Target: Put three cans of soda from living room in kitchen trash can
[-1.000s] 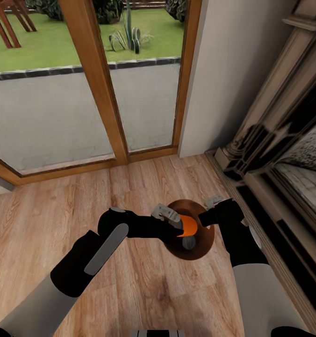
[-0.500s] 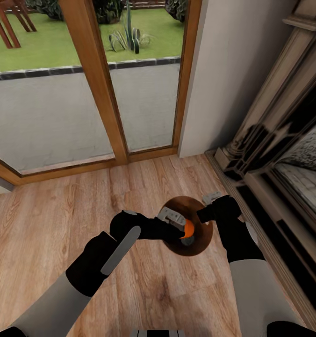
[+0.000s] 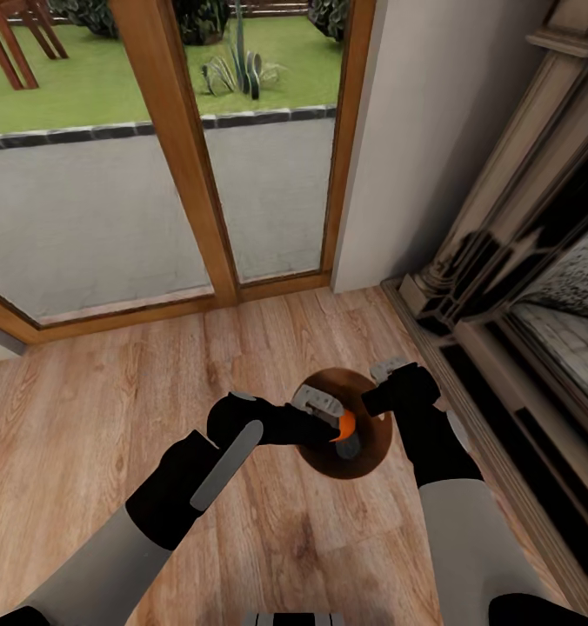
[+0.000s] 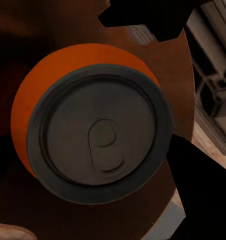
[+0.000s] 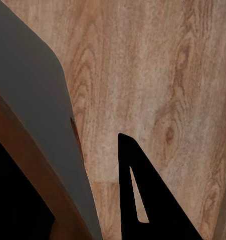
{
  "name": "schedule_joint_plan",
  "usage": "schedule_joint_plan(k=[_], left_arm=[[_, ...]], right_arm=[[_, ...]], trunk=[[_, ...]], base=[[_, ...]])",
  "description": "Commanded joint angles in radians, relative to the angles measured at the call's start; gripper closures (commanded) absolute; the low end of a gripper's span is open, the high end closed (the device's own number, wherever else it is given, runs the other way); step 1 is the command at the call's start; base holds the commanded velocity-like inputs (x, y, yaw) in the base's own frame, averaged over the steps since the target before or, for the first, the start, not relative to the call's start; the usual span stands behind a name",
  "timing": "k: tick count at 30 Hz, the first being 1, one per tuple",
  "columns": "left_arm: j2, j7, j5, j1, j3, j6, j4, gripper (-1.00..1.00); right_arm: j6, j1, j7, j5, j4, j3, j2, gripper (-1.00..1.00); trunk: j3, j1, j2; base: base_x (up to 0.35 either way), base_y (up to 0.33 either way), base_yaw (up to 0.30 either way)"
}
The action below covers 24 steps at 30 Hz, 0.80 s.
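Left gripper clamped on an orange soda can, held inside the mouth of the trash can, grey top facing the wrist camera. Right gripper pinches the trash can's rim beside the fireplace. The trash can hangs above the wood floor.

Both arms have pale grey upper segments running into matte black forearms and wrists, the left forearm carrying a long light-grey oval panel, and each ends in a black tool, left tool and right tool, with what look like grey fingers.
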Motion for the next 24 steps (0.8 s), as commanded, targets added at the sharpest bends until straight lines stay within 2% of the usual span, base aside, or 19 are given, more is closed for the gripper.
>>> schedule_joint_plan(k=[1,10,16,19,20,23,24], left_arm=[[0.000,-0.007,-0.040,0.000,0.001,0.001,0.022,-1.00],[0.000,-0.004,-0.039,0.000,0.000,-0.002,0.036,-1.00],[0.006,-0.010,-0.035,0.001,0.001,-0.002,0.014,-1.00],[0.011,-0.016,-0.032,0.001,0.002,-0.001,-0.048,-1.00],[0.022,-0.032,-0.027,0.020,0.005,0.000,-0.116,-1.00],[0.040,-0.066,-0.025,0.041,0.007,0.002,-0.153,-1.00],[0.057,-0.102,-0.024,0.051,0.009,0.002,-0.168,-1.00]], right_arm=[[0.019,-0.001,0.011,-0.037,-0.043,-0.002,0.002,1.00],[0.019,-0.001,0.011,-0.037,-0.041,-0.001,0.002,1.00],[0.019,-0.002,0.011,-0.037,-0.041,-0.001,0.002,1.00],[0.019,-0.002,0.011,-0.037,-0.040,-0.002,0.001,1.00],[0.019,-0.001,0.011,-0.037,-0.039,-0.003,-0.001,1.00],[0.019,-0.001,0.012,-0.037,-0.039,-0.004,-0.001,1.00],[0.019,-0.001,0.012,-0.037,-0.038,-0.005,-0.002,1.00]], trunk=[[-0.001,0.000,0.000],[-0.001,0.000,0.000],[-0.001,0.000,0.000],[-0.001,0.000,0.000],[-0.001,0.000,0.000],[-0.001,0.000,0.000],[-0.001,0.000,0.000]], base=[[0.000,0.000,0.000],[0.000,0.000,0.000],[0.000,0.000,0.000],[0.000,0.000,0.000],[0.000,0.000,0.000],[0.000,0.000,0.000],[0.000,0.000,0.000]])
